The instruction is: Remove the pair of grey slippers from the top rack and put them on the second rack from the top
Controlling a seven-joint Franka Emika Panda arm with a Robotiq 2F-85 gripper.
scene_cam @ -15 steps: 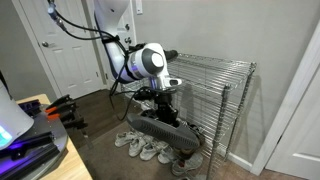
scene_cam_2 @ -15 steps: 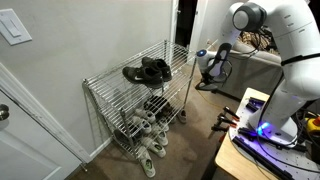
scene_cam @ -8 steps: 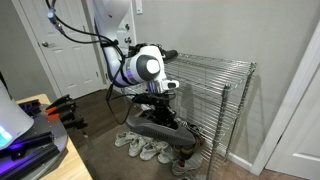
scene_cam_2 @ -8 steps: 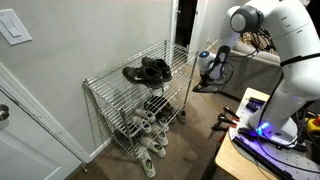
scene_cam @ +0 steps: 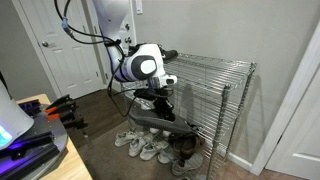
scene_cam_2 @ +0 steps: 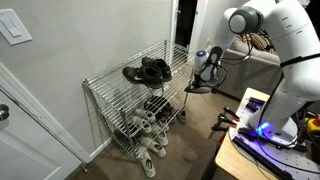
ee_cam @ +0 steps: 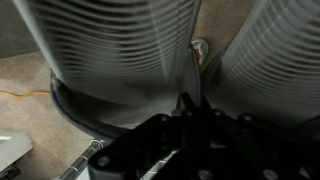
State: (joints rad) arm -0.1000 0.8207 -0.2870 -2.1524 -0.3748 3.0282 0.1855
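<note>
Soft, even room light fills both exterior views, shadows faint. In my wrist view the pair of grey slippers (ee_cam: 110,50), just beyond the gripper (ee_cam: 186,108), is mostly clear.

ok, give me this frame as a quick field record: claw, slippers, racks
claw: closed, apparently on the pair of grey slippers
slippers: off the shelving, in the air at its end
top rack: black shoes on it
lower tiers: white-grey sneakers
floor: more sneakers
wrist view: ribbed grey footbeds close up
</note>
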